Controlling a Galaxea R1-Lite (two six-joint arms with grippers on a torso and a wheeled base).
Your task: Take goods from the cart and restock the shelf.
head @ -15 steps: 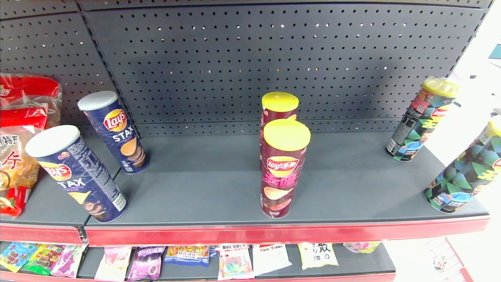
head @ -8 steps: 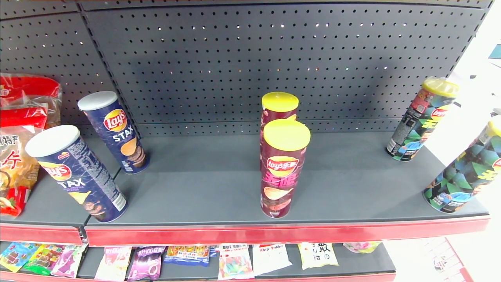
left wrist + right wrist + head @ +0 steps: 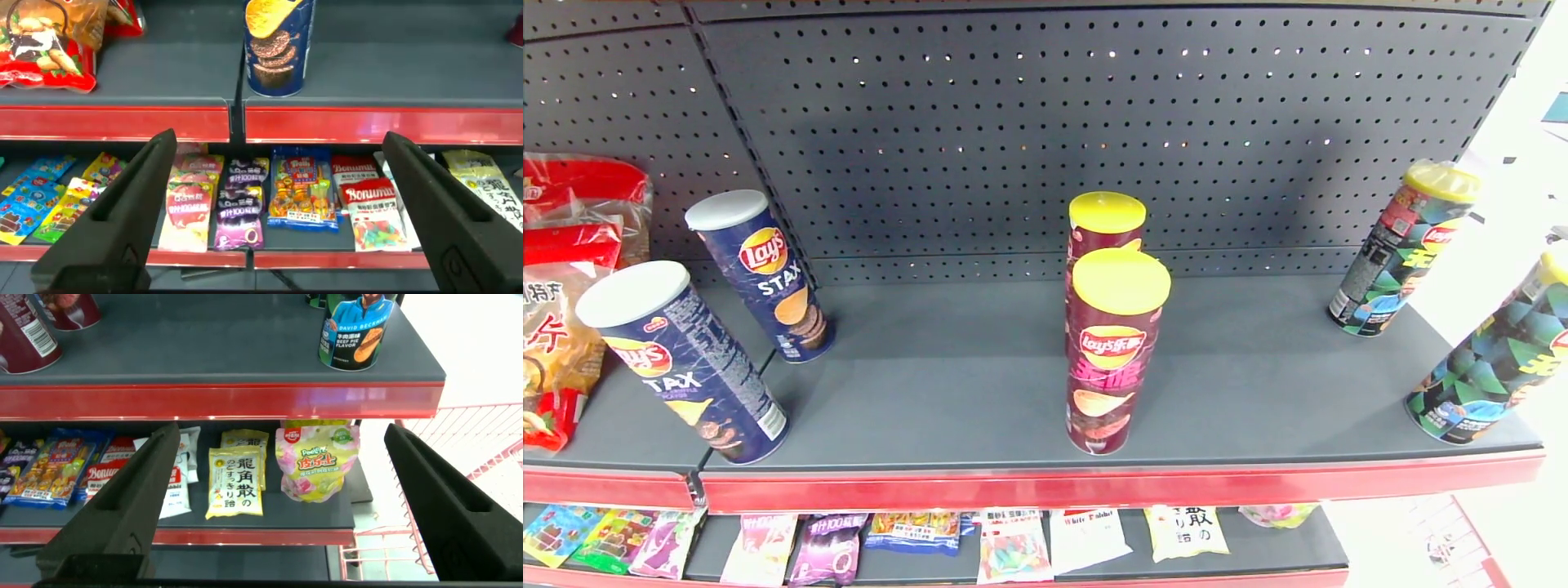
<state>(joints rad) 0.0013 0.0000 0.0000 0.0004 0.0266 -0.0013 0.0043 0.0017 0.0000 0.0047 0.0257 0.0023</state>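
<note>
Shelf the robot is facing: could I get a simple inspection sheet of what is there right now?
Surface: dark shelf with a red front edge, mostly bare.
Job's things: two blue cans at left, two maroon cans in the middle, one behind the other, two green-black cans at right; all standing.
Clutter: snack bags at the shelf's left end; flat packets on the lower shelf.
Grippers: left gripper and right gripper both open, empty, facing the shelf front.
Cables: nothing seen.
Surroundings: pegboard back panel; red wire cart to the right.
</note>
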